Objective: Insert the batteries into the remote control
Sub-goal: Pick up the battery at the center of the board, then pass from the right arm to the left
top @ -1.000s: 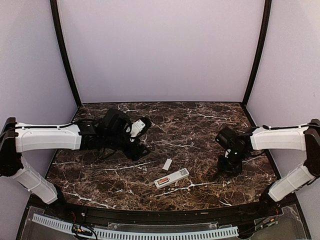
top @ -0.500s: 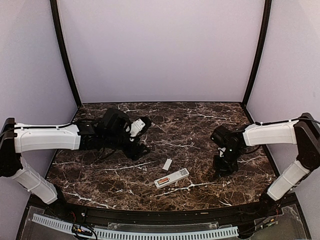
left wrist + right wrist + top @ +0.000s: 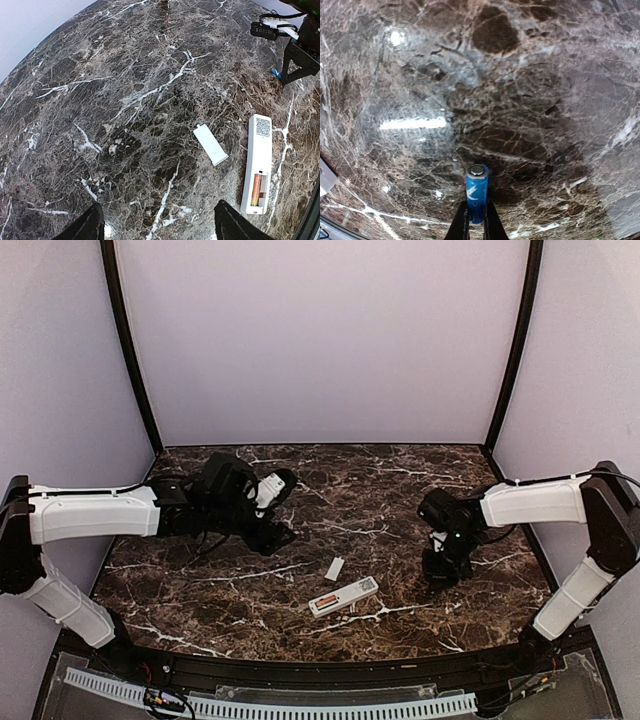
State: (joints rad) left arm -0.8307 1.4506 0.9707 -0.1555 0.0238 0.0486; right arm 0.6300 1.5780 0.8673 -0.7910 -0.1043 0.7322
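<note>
Blue battery (image 3: 476,192) is clamped in your right gripper (image 3: 476,220) | your left gripper (image 3: 157,225) stands apart | orange battery (image 3: 255,189) sits in remote control (image 3: 258,162)

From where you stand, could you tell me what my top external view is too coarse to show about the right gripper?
Observer: The right wrist view shows the right gripper shut on the blue battery, pinched between its fingertips.
Operator: Thank you. Is anything already in the remote?
Observer: Yes. In the left wrist view the remote control lies label side up with its compartment open, and the orange battery sits in one slot.
Operator: And the slot beside it?
Observer: It looks vacant. The small white cover lies apart from the remote, on the table.
</note>
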